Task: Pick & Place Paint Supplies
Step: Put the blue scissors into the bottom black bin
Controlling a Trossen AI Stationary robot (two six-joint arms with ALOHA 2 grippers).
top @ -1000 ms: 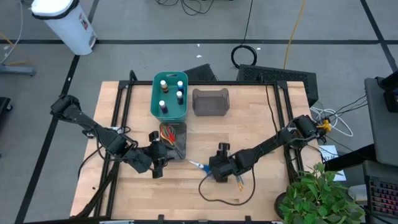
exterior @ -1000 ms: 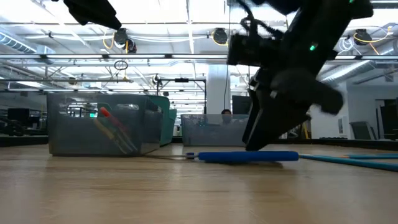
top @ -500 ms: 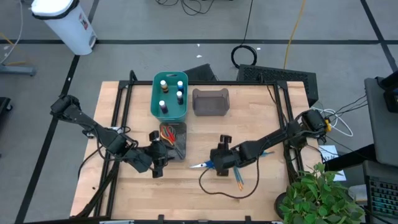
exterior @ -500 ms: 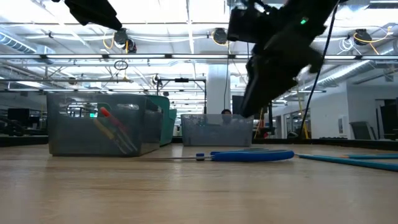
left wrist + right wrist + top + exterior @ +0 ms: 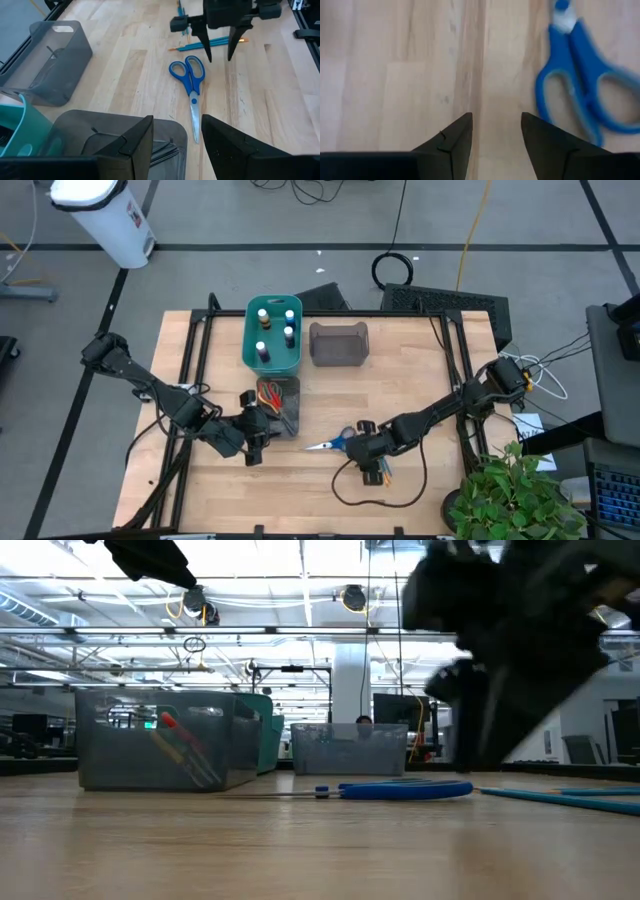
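your right gripper (image 5: 219, 47) sits low over the table (image 5: 420, 360) just beside the handle end of the blue-handled scissors (image 5: 337, 444), fingers apart with a clear gap and nothing between them. only the right wrist view shows how near: the blue handles (image 5: 580, 95) lie just off to one side of the fingers (image 5: 451, 140), not between them. only the left wrist view shows the scissors (image 5: 191, 90) whole, flat and closed, with thin blue and orange brushes (image 5: 210, 44) lying past the handles under the right gripper. the low view alone shows the scissors (image 5: 400, 790) flat on the wood with a blue brush (image 5: 560, 798) beside them, and your right arm as a dark blur above.

your left gripper (image 5: 256, 442) waits next to the near grey bin (image 5: 281, 405), fingers (image 5: 131, 145) apart and empty, the bin's rim just ahead of them.

surface is a light wood plank top with black framing. the floor around it is grey, with cables, a white cylinder at a far corner and a green plant (image 5: 510, 490) at the near right. the low view shows a hall with ceiling lights behind.

the teal bin (image 5: 272, 335) holds several white-capped paint bottles (image 5: 263, 350) standing upright. the grey bin beside it (image 5: 338, 343) shows no clear contents. the near grey bin holds scissors with red handles (image 5: 270, 393) and more; in the low view a red and a green-yellow handle show through its wall (image 5: 185, 745).
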